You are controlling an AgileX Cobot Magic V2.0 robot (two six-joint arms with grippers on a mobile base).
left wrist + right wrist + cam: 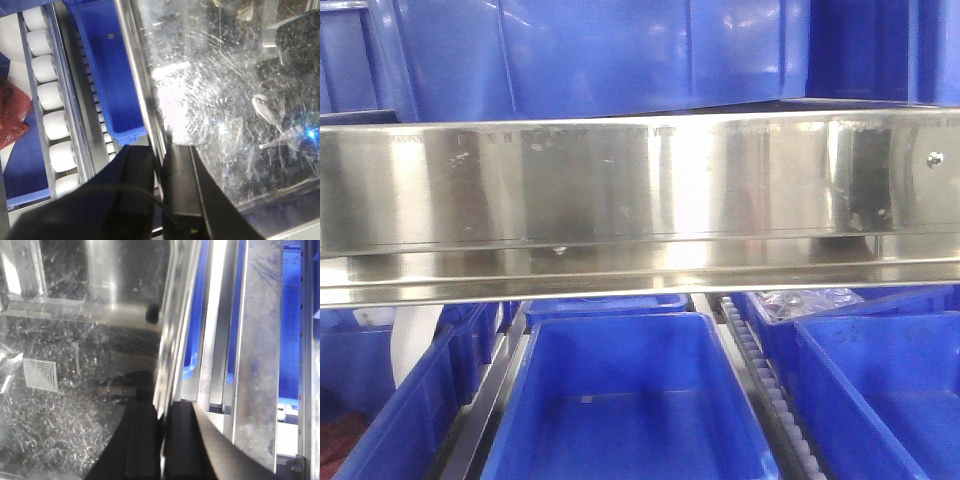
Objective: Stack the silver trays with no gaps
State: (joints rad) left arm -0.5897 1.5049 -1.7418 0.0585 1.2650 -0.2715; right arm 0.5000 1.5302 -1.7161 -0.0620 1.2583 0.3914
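**both grippers pinch a tray rim; the front camera sees none of it**

exterior front view: a long brushed-steel shelf rail point(620, 190) with a small screw point(935, 158) near its right end runs across the whole middle and hides what lies behind it. neither gripper nor any tray shows here. a large blue plastic bin point(600, 50) above is cut off by the top edge. below, a hollow blue plastic bin point(620, 400) stands between two others, both cut by the frame sides. a white shape point(410, 340) at the lower left is half hidden by the rail and cannot be made out.

left wrist view: the left gripper point(157, 152) has its two black fingers point(137, 190) drawn together on the upright rim of the silver tray point(225, 125), a shallow pan of shiny, scratched stainless steel that fills the right side. its far corner blurs into glare and dark reflections. just left of the rim lies a narrow blue plastic bin point(107, 75), then a track of white rollers point(50, 100). a red thing point(12, 115) is cut off at the left edge. little space shows between rim and bin.

right wrist view: the right gripper point(162, 407) is clamped on the tray's rim, one finger inside, one outside. the tray floor point(65, 440) spreads left, scratched and mirror-like. whether another tray lies beneath cannot be told. close to the right run upright steel rails point(260, 350) with blue plastic point(292, 315) behind them.
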